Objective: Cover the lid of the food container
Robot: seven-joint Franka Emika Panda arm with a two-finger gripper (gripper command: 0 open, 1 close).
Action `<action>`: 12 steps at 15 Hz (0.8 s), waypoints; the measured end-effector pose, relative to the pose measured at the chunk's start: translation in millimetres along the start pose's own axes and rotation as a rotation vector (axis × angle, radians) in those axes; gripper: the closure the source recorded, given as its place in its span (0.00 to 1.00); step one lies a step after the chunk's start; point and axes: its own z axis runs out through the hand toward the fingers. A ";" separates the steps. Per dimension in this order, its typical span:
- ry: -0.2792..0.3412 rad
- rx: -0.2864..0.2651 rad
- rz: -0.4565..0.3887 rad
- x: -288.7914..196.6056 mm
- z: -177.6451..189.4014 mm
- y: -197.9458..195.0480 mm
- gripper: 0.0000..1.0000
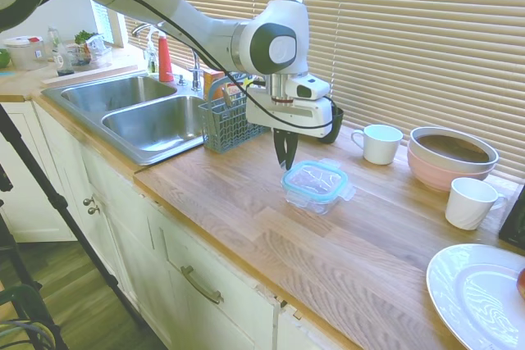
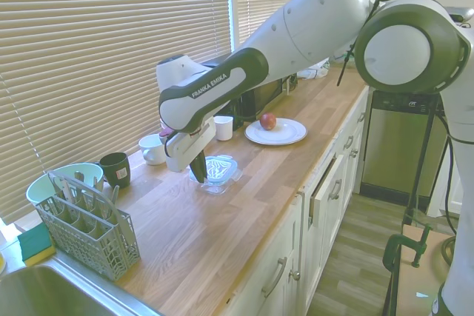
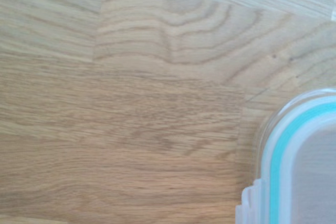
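Note:
The food container (image 1: 318, 200), a small clear glass dish, stands in the middle of the wooden counter. The lid (image 1: 315, 178), clear with a teal rim, lies flat on top of it. My gripper (image 1: 286, 161) points straight down just beside the lid's sink-side edge, with its tips at about lid height. The fingers are shut together and nothing shows between them. From the other side, the gripper (image 2: 198, 173) stands right against the lid (image 2: 221, 168). One corner of the lid (image 3: 294, 171) shows in the wrist view over bare wood.
A cutlery basket (image 1: 225, 123) and the sink (image 1: 139, 112) lie beyond the gripper. A dark mug (image 1: 334, 125), a white mug (image 1: 380, 143), stacked bowls (image 1: 453, 157) and a white cup (image 1: 470, 202) line the window side. A white plate (image 1: 480, 294) holds an apple (image 2: 267, 120).

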 end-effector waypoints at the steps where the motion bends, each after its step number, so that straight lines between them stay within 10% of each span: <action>1: -0.007 0.001 0.005 0.4 0.2 0.7 0.00; 12: -0.044 0.031 0.031 0.8 -1.4 0.4 0.00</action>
